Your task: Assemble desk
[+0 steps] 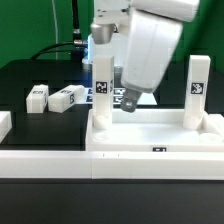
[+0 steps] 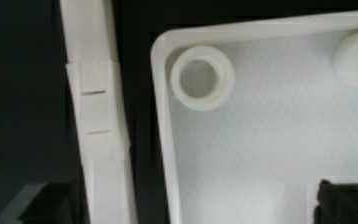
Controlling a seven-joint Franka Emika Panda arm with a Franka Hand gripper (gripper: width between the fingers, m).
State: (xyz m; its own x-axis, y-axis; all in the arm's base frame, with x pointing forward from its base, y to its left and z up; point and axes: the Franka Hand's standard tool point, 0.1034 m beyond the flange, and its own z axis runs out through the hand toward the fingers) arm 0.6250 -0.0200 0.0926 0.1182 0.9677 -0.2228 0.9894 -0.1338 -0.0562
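Desk assembly, seen mid-build on a black worktop [image 1: 45, 125]. Nearest the exterior camera, a long low white rail [image 1: 45, 163] runs along the worktop's front edge. The desk slab [image 1: 150, 128] lies just behind it, toward the exterior view's right. The wrist view shows a slab corner close beside the rail, its round socket [image 2: 202, 77] empty.

Two white legs already stand upright at the slab's far corners, one on the exterior view's left [image 1: 101, 80] and one on its right [image 1: 197, 85]. Between them the gripper [image 1: 128, 100] hangs low over the slab's near edge, nearer the left leg. Its jaws are spread wide and hold nothing, with the dark fingertips [image 2: 345, 200] at opposite sides of the wrist view.

Farther back, toward the worktop's left edge, two loose legs [image 1: 38, 97] [image 1: 67, 97] lie on their sides, near each other and well apart from the slab.

By the look of it, the next job is to work the standing left leg. Doing it well likely means bringing the open jaws around its top first. The leg should then be gripped squarely across two opposite faces and kept plumb. Its end should stay centred in the hole during any pressing or turning, as a tilted leg could jam or nudge the slab off the rail.
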